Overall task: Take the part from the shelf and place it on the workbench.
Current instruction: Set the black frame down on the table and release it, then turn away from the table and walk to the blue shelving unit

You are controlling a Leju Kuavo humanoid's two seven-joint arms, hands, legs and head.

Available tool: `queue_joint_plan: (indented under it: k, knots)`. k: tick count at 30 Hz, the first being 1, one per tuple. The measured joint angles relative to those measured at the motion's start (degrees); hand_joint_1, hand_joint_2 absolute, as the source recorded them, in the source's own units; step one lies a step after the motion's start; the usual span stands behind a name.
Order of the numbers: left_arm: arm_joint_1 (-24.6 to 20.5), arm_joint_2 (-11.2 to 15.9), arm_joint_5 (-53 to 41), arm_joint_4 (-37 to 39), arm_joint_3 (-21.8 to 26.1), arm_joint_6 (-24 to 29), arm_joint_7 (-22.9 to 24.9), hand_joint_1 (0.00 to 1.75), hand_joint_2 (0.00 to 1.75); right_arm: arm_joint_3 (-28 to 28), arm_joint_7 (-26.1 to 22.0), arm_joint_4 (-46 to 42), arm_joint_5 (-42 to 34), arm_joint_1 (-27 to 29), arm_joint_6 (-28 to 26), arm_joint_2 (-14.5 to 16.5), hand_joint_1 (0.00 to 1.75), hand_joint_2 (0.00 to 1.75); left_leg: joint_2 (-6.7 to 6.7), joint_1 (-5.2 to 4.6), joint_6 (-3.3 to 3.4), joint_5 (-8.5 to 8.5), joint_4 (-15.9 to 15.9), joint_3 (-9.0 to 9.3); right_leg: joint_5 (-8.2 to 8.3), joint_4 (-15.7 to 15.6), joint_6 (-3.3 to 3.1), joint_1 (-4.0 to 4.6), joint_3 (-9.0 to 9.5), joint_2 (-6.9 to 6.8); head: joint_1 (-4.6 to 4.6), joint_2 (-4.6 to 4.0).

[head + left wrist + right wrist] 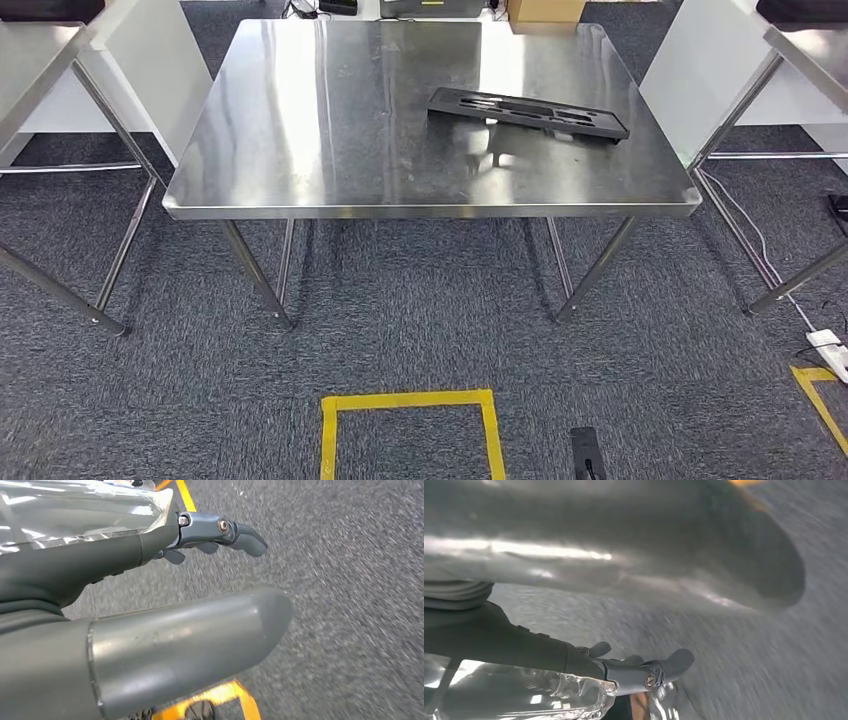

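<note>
A flat black part (528, 112) with long slots lies on the steel workbench (300, 140), right of its middle, nothing touching it. My left hand (165, 605) hangs over grey carpet, thumb and fingers (235, 532) apart, holding nothing. My right hand (634, 630) also hangs above the carpet, its thumb well apart from its fingers (664, 667), nothing between them.
Metal-framed tables or shelves stand at the far left (60, 90) and far right (760, 80). A yellow tape square (408, 430) marks the carpet in front of the workbench. A white power strip (830, 350) and cable lie on the floor at the right. A cardboard box (545, 10) sits behind the bench.
</note>
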Motion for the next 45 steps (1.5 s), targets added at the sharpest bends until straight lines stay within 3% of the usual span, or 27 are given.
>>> queue_joint_plan:
  k: [1, 3, 5, 7, 8, 11, 12, 13, 15, 17, 19, 22, 23, 25, 27, 28, 29, 30, 32, 34, 35, 37, 38, 40, 42, 43, 45]
  knots:
    - [0.0, 0.0, -0.6, 0.0, -0.3, -0.2, 0.4, 0.0, 0.0, 0.2, 0.6, 0.5, 0.9, -0.1, 1.7, 0.0, 0.0, 0.0, -0.02, -0.01, -0.23, 0.7, 0.0, -0.7, 0.99, -4.2, 0.34, -0.02, 3.36, 0.02, 0.01, 0.0]
    - [0.0, -0.1, -1.4, 0.0, -1.0, -0.4, 1.0, 0.0, 0.0, 0.8, 1.7, 1.1, 2.6, -0.4, 3.7, 0.1, 0.0, 0.0, -0.1, -0.2, -0.84, 2.01, 0.1, -1.65, 1.09, -13.5, 0.04, 0.23, 9.67, 0.12, -0.01, 0.0]
    - [0.0, -0.1, -2.1, 0.0, -1.5, -0.5, 1.5, 0.0, 0.0, 1.5, 2.6, 1.8, 4.3, -0.7, 4.3, 0.1, 0.0, 0.0, -0.06, -0.35, -1.45, 3.25, 0.0, -1.93, 0.44, -17.4, -0.91, 0.6, 11.68, 0.22, -0.04, 0.0]
    - [0.2, -0.1, -3.1, 0.0, -2.2, -0.6, 2.2, 0.0, 0.0, 2.7, 4.1, 2.3, 6.9, -0.6, 4.5, 0.2, 0.0, 0.0, -0.1, -0.11, -2.09, 3.55, -0.1, -2.26, 1.27, -17.4, -2.07, 0.3, 10.73, 0.11, -0.09, 0.0]
    - [0.3, -0.1, -3.7, 0.0, -2.6, -0.7, 2.5, 0.0, 0.0, 3.4, 4.8, 2.5, 8.3, -0.6, 4.4, 0.2, 0.0, 0.0, -0.17, 0.09, -2.42, 2.06, 0.8, -2.69, 1.9, -17.3, -2.82, 0.11, 10.14, 0.01, -0.12, 0.0]
    - [0.6, -0.1, -5.2, 0.0, -3.9, -1.6, 2.7, 0.0, 0.0, 5.4, 5.4, 2.8, 10.6, -0.6, 4.0, 0.4, 0.0, 0.0, -0.36, 0.46, -3.29, -7.05, 9.9, -4.87, 4.0, -17.3, -4.14, 0.05, 7.88, -0.24, -0.16, 0.0]
    - [0.6, -0.2, -5.7, 0.0, -4.3, -1.9, 2.7, 0.0, 0.0, 5.8, 5.5, 2.9, 10.8, -0.6, 3.9, 0.5, 0.0, 0.0, -0.39, 0.51, -3.52, -8.89, 13.6, -5.36, 4.65, -17.2, -4.12, 0.14, 7.19, -0.33, -0.17, 0.0]
    - [0.6, -0.2, -6.1, 0.0, -4.7, -2.2, 2.7, 0.0, 0.0, 6.2, 5.6, 3.0, 11.0, -0.6, 3.9, 0.5, 0.0, 0.0, -0.39, 0.57, -3.68, -9.26, 16.1, -5.24, 5.26, -17.1, -4.02, 0.19, 6.48, -0.43, -0.18, 0.0]
    - [0.7, -0.2, -6.9, 0.0, -5.6, -2.5, 2.9, 0.0, 0.0, 6.6, 6.2, 3.2, 11.0, -0.6, 3.9, 0.5, 0.0, 0.0, -0.37, 0.71, -3.76, -6.98, 15.2, -2.14, 6.27, -16.6, -3.61, 0.19, 5.03, -0.55, -0.19, 0.0]
    - [0.7, -0.2, -7.5, 0.0, -6.3, -2.7, 3.4, 0.0, 0.0, 6.6, 6.5, 3.2, 10.3, -0.6, 4.0, 0.5, 0.0, 0.0, -0.44, 0.83, -3.64, -5.34, 7.5, 4.11, 6.89, -15.8, -3.09, 0.21, 3.62, -0.55, -0.2, 0.0]
    - [0.7, -0.3, -7.8, 0.0, -6.9, -2.7, 4.1, 0.0, 0.0, 6.6, 6.2, 3.3, 9.9, -0.7, 4.1, 0.5, 0.0, 0.0, -0.6, 0.64, -3.31, -6.13, 1.2, 8.15, 7.48, -15.2, -2.31, 0.37, 2.67, -0.62, -0.12, 0.0]
    - [0.8, -0.5, -8.2, 0.0, -7.3, -2.1, 6.2, 0.0, 0.0, 6.6, 5.9, 3.5, 9.8, -0.7, 4.4, 0.5, 0.0, 0.0, -0.53, 0.39, -2.12, -6.18, -0.7, 7.5, 8.53, -14.8, -1.04, 0.48, 1.37, -0.68, -0.07, 0.0]
    - [0.8, -0.5, -8.2, 0.0, -7.4, -1.9, 6.7, 0.0, 0.0, 6.6, 5.8, 3.5, 9.9, -0.6, 4.5, 0.4, 0.0, 0.0, -0.43, 0.46, -1.46, -5.66, -0.9, 6.9, 7.78, -14.1, -1.0, 0.51, 0.61, -0.61, -0.02, 0.0]
    - [0.9, -0.7, -8.1, 0.0, -7.6, -1.7, 7.3, 0.0, 0.0, 6.6, 5.5, 3.7, 10.1, -0.6, 4.6, 0.4, 0.0, 0.0, -0.19, 0.55, -0.49, -4.28, -1.2, 5.54, 3.65, -9.5, -1.52, 0.49, -1.34, -0.4, 0.09, 0.0]
    - [1.0, -0.8, -7.9, 0.0, -7.6, -1.7, 7.6, 0.0, 0.0, 6.6, 5.2, 3.7, 10.3, -0.6, 4.6, 0.3, 0.0, 0.0, -0.09, 0.36, -0.27, -2.97, -1.2, 3.93, -0.87, -2.0, -1.86, 0.44, -3.09, -0.23, 0.17, 0.0]
    - [1.0, -0.9, -7.9, 0.0, -7.6, -1.7, 7.7, 0.0, 0.0, 6.6, 5.1, 3.8, 10.3, -0.6, 4.7, 0.3, 0.0, 0.0, -0.03, 0.3, -0.27, -2.35, -1.1, 3.15, -1.75, 0.7, -1.59, 0.42, -3.23, -0.19, 0.17, 0.0]
    - [1.0, -1.0, -7.8, 0.0, -7.6, -1.7, 7.8, 0.0, 0.0, 6.6, 5.1, 3.8, 10.4, -0.6, 4.7, 0.3, 0.0, 0.0, 0.02, 0.26, -0.32, -1.74, -1.1, 2.41, -1.44, 1.5, -1.07, 0.41, -2.4, -0.17, 0.18, 0.0]
    - [1.0, -1.1, -7.7, 0.0, -7.6, -1.6, 7.9, 0.0, 0.0, 6.6, 5.0, 3.8, 10.4, -0.6, 4.7, 0.3, 0.0, 0.0, 0.05, 0.24, -0.41, -1.16, -1.1, 1.74, -0.34, 0.1, -0.47, 0.39, -0.62, -0.16, 0.18, 0.0]
    - [0.9, -1.3, -7.7, 0.0, -7.7, -1.4, 8.0, 0.0, 0.0, 6.6, 4.9, 3.8, 10.5, -0.9, 4.6, 0.2, 0.0, 0.0, 0.04, 0.2, -0.81, -0.04, -1.0, 0.59, 1.7, -8.0, 0.17, 0.3, 5.42, -0.14, 0.18, 0.0]
    - [0.9, -1.4, -7.6, 0.0, -7.7, -1.3, 8.0, 0.0, 0.0, 6.6, 4.9, 3.8, 10.5, -1.3, 4.6, 0.2, 0.0, 0.0, 0.06, 0.0, -1.37, 1.13, -1.0, -0.07, 1.65, -16.0, -0.42, 0.44, 10.37, 0.1, 0.07, 0.0]
    - [0.9, -1.5, -7.6, 0.0, -7.7, -1.3, 8.0, 0.0, 0.0, 6.6, 4.9, 3.9, 10.5, -1.4, 4.6, 0.2, 0.0, 0.0, 0.08, -0.08, -1.64, 1.7, -1.0, -0.24, 1.31, -17.9, -0.83, 0.59, 11.26, 0.22, 0.01, 0.0]
    - [1.0, -1.5, -7.5, 0.0, -7.7, -1.3, 8.0, 0.0, 0.0, 6.6, 4.9, 4.0, 10.4, -1.4, 4.6, 0.2, 0.0, 0.0, 0.0, -0.02, -2.17, 2.43, -1.1, -0.56, 1.78, -18.1, -1.66, 0.46, 10.59, 0.3, -0.05, 0.0]
    - [1.1, -1.5, -7.5, 0.0, -7.7, -1.3, 8.0, 0.0, 0.0, 6.6, 5.0, 4.1, 10.4, -1.5, 4.6, 0.2, 0.0, 0.0, -0.08, 0.11, -2.47, 1.69, -0.6, -0.93, 2.17, -18.0, -2.2, 0.3, 10.14, 0.25, -0.07, 0.0]
    - [1.2, -1.6, -7.4, 0.0, -7.7, -1.2, 8.0, 0.0, 0.0, 6.6, 5.0, 4.1, 10.4, -1.6, 4.6, 0.2, 0.0, 0.0, -0.21, 0.34, -3.03, -3.01, 3.6, -2.33, 3.18, -17.9, -3.46, 0.03, 9.12, 0.09, -0.18, 0.0]
    - [1.2, -1.6, -7.4, 0.0, -7.7, -1.2, 8.0, 0.0, 0.0, 6.6, 5.0, 4.1, 10.4, -1.6, 4.6, 0.2, 0.0, 0.0, -0.23, 0.41, -3.4, -8.65, 11.5, -4.23, 4.12, -17.6, -4.03, 0.31, 7.97, -0.09, -0.25, 0.0]
    - [1.2, -1.6, -7.3, 0.0, -7.7, -1.2, 8.0, 0.0, 0.0, 6.6, 5.0, 4.2, 10.4, -1.6, 4.6, 0.2, 0.0, 0.0, -0.23, 0.42, -3.46, -9.86, 14.8, -4.7, 4.57, -17.3, -4.08, 0.44, 7.3, -0.17, -0.24, 0.0]
    - [1.2, -1.6, -7.3, 0.0, -7.7, -1.2, 8.0, 0.0, 0.0, 6.6, 4.9, 4.2, 10.3, -1.6, 4.6, 0.2, 0.0, 0.0, -0.23, 0.42, -3.26, -8.59, 15.7, -2.99, 5.23, -16.6, -3.99, 0.63, 5.78, -0.25, -0.26, 0.0]
